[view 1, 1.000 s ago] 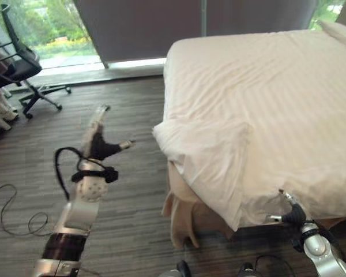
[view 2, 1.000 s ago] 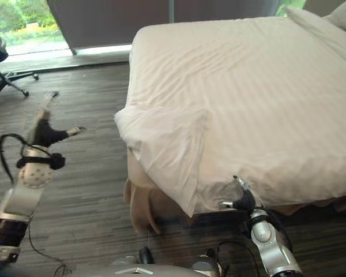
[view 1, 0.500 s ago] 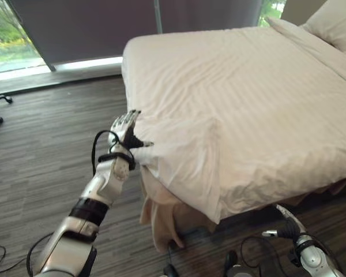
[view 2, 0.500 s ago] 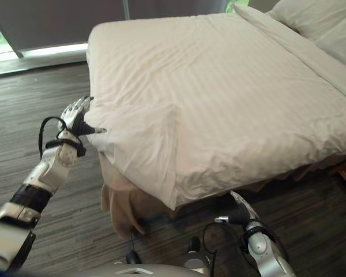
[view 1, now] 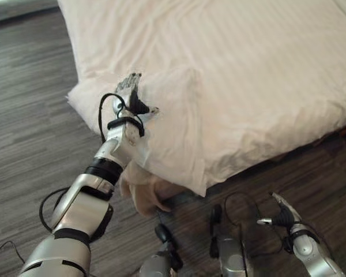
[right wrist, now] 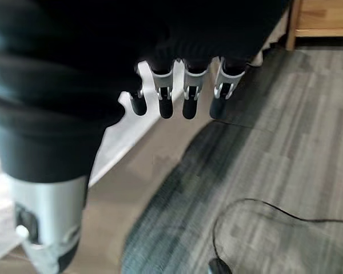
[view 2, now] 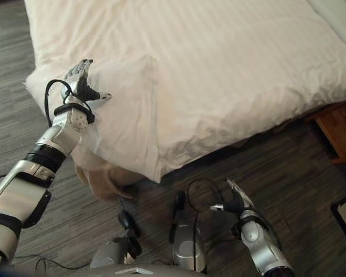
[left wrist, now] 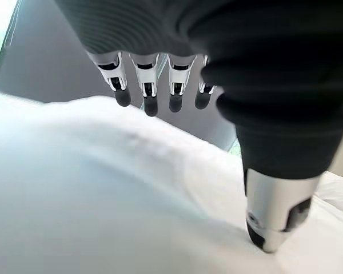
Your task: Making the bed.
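Observation:
A white striped duvet (view 1: 248, 63) covers the bed, and its near corner (view 1: 179, 115) is folded back over itself and hangs over the bed's edge. My left hand (view 1: 130, 95) lies flat on that folded corner, fingers straight and thumb out to the side; the left wrist view shows the fingers (left wrist: 148, 85) above the white cloth (left wrist: 103, 188) with nothing held. My right hand (view 1: 281, 214) hangs low over the floor near the bed's side, open, fingers (right wrist: 186, 94) straight and empty.
A beige bed skirt (view 1: 141, 193) hangs below the duvet corner. Dark wood-plank floor (view 1: 29, 144) runs to the left of the bed. A wooden bedside piece (view 2: 340, 130) stands at the right by the bed's side.
The camera has tilted down and closer to the bed. My left hand moved from the corner's edge onto the folded duvet corner. The right hand stays low by the floor.

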Robot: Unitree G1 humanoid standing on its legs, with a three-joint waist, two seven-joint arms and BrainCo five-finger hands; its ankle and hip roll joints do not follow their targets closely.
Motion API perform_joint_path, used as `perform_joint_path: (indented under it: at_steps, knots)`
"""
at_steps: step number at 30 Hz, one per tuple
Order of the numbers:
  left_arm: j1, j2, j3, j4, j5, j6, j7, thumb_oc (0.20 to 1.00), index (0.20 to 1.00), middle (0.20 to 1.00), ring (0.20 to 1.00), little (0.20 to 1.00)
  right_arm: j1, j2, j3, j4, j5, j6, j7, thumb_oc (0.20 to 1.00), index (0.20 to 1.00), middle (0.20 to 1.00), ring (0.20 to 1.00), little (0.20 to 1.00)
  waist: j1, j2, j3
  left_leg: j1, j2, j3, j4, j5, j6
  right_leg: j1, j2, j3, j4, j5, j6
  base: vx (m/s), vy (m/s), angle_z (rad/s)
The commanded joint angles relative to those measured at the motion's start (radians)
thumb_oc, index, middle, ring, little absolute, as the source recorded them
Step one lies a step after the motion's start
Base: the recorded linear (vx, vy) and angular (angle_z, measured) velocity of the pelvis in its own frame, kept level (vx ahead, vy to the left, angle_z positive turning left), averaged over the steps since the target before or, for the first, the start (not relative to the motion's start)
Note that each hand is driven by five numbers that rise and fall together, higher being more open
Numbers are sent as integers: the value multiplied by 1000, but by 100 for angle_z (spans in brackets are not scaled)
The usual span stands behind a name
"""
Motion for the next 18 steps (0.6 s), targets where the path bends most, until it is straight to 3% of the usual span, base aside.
perform_joint_path:
  at_steps: [1, 2, 3, 4, 7, 15, 16, 17, 18]
  knots:
    - [-198, -28, -5, 97, -32, -40, 57, 1000, 1000, 1000, 1000, 1000, -71, -33, 4, -19, 11, -5, -50, 1000, 1000, 1000, 1000, 1000, 1, 40, 67, -66, 75, -143, 85, -93, -25, 7, -95, -26, 86, -149, 99, -37, -19, -7]
    - [-217, -30, -20, 121, -28, -38, 51, 1000, 1000, 1000, 1000, 1000, -71, -30, 4, -19, 16, -6, -52, 1000, 1000, 1000, 1000, 1000, -2, 39, 72, -77, 74, -144, 84, -90, -25, -4, -95, -23, 86, -147, 99, -42, -21, -5]
    - [-232, -34, -31, 149, -20, -33, 45, 347, 347, 347, 347, 347, -70, -29, 7, -20, 21, -9, -57, 1000, 1000, 1000, 1000, 1000, -6, 40, 77, -85, 73, -145, 81, -87, -25, -14, -95, -20, 86, -146, 101, 0, 0, 0]
    - [-236, -40, -38, 176, -11, -29, 39, 200, 200, 200, 200, 200, -73, -23, 8, -15, 23, -9, -60, 1000, 1000, 1000, 1000, 1000, -7, 42, 80, -92, 72, -148, 76, -83, -25, -22, -97, -21, 86, -144, 102, -12, -17, -4]
    - [-192, -49, -19, 178, 10, -21, 25, 200, 200, 200, 200, 200, -47, -5, 12, -37, 5, -16, -58, 1000, 1000, 1000, 1000, 1000, -5, 52, 80, -93, 70, -151, 61, -75, -25, -30, -97, -20, 85, -148, 102, 20, -33, -3]
    - [-31, -78, 85, 62, -110, -52, 45, 200, 200, 200, 200, 200, 27, 6, 23, -100, -29, -26, -38, 1000, 1000, 1000, 1000, 1000, 18, 85, 37, -36, 76, -174, 22, -61, -36, 30, -81, -44, 78, -184, 86, 43, -101, 4]
    - [25, -72, 120, -13, -195, -89, 39, 200, 200, 200, 200, 200, 48, 8, 16, -117, -34, -29, -30, 1000, 1000, 1000, 1000, 1000, 32, 99, 26, -20, 81, -190, 16, -53, -42, 62, -72, -52, 71, -202, 74, 27, -127, 14]
    - [30, -71, 121, -18, -196, -88, 38, 200, 200, 200, 200, 200, 51, 7, 16, -118, -34, -28, -29, 1000, 1000, 1000, 1000, 1000, 30, 100, 25, -19, 82, -191, 15, -53, -42, 65, -71, -54, 70, -202, 74, 41, -268, 21]
    - [165, -72, 183, -166, -314, -138, 15, 200, 200, 200, 200, 200, 72, 8, 9, -131, -52, -26, -18, 1000, 1000, 1000, 1000, 1000, 59, 124, 13, -6, 88, -207, 10, -40, -52, 103, -61, -77, 61, -224, 62, 23, -201, 26]
